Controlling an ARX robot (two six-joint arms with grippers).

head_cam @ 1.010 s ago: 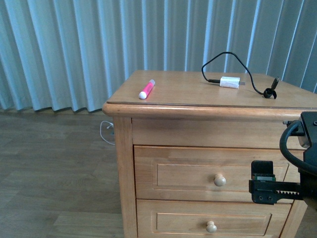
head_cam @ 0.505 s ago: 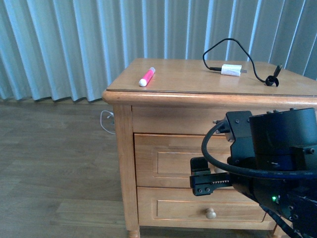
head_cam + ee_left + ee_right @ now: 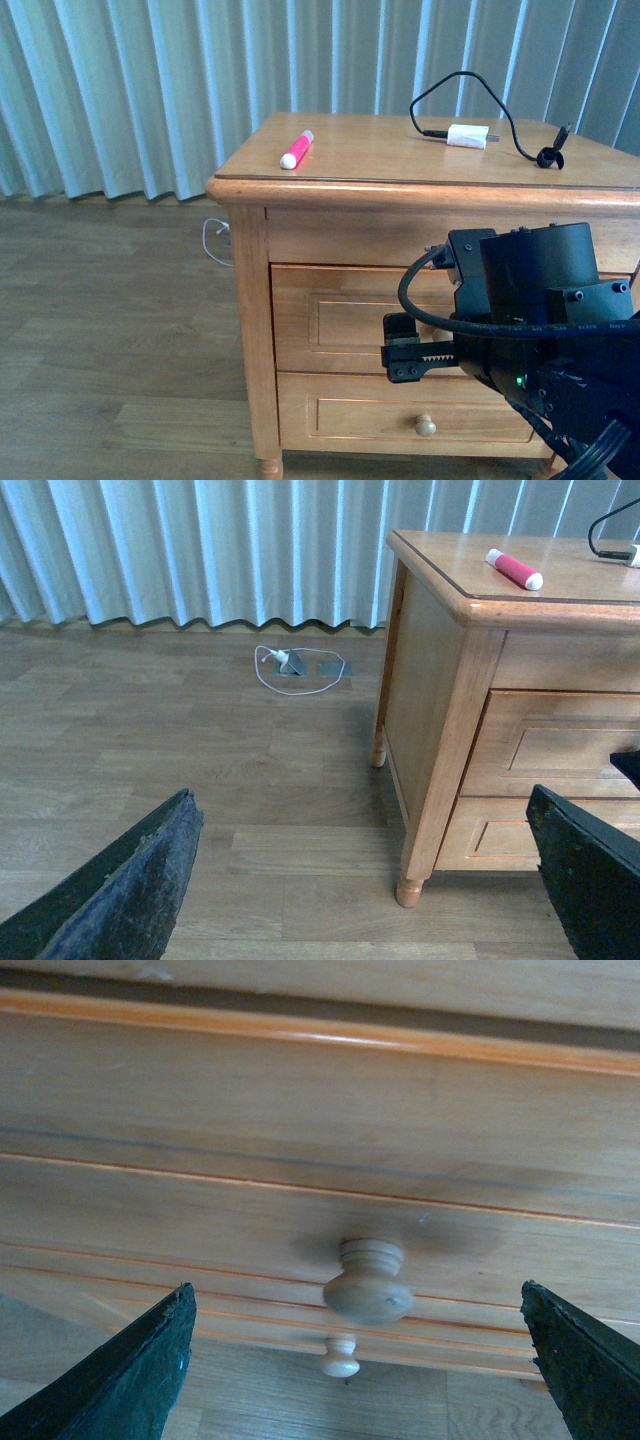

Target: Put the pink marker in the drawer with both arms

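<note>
The pink marker (image 3: 296,149) (image 3: 513,568) lies on the cabinet top near its left front corner, white end toward the front. Below the top, the drawer (image 3: 330,320) (image 3: 300,1200) (image 3: 560,748) is shut. My right arm (image 3: 545,320) hangs in front of it and hides its knob in the front view. The right gripper (image 3: 402,348) (image 3: 355,1290) is open, its fingers (image 3: 130,1380) wide on either side of the round knob (image 3: 368,1285) without touching it. Low over the floor left of the cabinet, my left gripper (image 3: 360,805) is open and holds nothing.
A white charger block (image 3: 467,136) with a black cable lies at the back right of the cabinet top. The lower drawer (image 3: 370,420) with its knob (image 3: 426,427) is shut. A white cord (image 3: 300,668) lies on the floor by the curtain (image 3: 150,90).
My right arm has swung in from the right edge to the front of the top drawer, covering its knob. The marker has not moved.
</note>
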